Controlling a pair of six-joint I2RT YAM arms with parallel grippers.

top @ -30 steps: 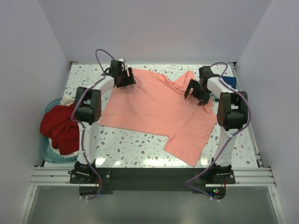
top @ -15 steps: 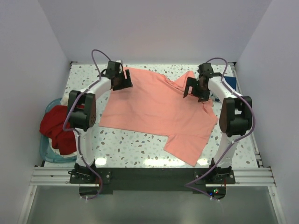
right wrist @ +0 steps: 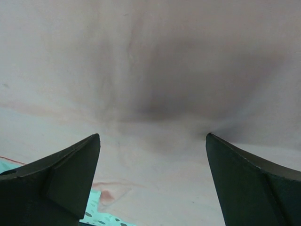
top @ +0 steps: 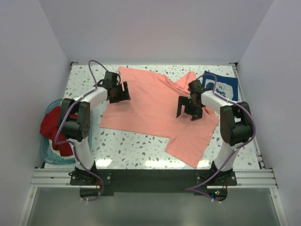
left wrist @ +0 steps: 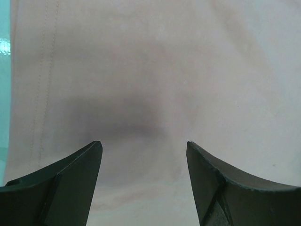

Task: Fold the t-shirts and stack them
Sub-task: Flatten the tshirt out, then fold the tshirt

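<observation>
A salmon-pink t-shirt [top: 155, 110] lies spread on the speckled table [top: 127, 146], one sleeve folded over at the far right. It fills the left wrist view [left wrist: 155, 70] and the right wrist view [right wrist: 150, 61]. My left gripper [top: 121, 94] is open and empty just above the shirt's far left part [left wrist: 143, 148]. My right gripper [top: 187, 111] is open and empty above the shirt's right part [right wrist: 153, 141]. A folded navy blue t-shirt with white print [top: 221, 85] lies at the far right. A dark red t-shirt [top: 55, 132] and a cream one sit in the basket.
A teal plastic basket [top: 46, 153] hangs at the table's left edge. White walls enclose the table on three sides. Bare table shows along the near edge and at the far left corner [top: 84, 75].
Both grippers have moved from the shirt's far edge toward me over the shirt. The navy shirt, partly hidden behind the right arm before, now shows more fully. The pink shirt lies the same.
</observation>
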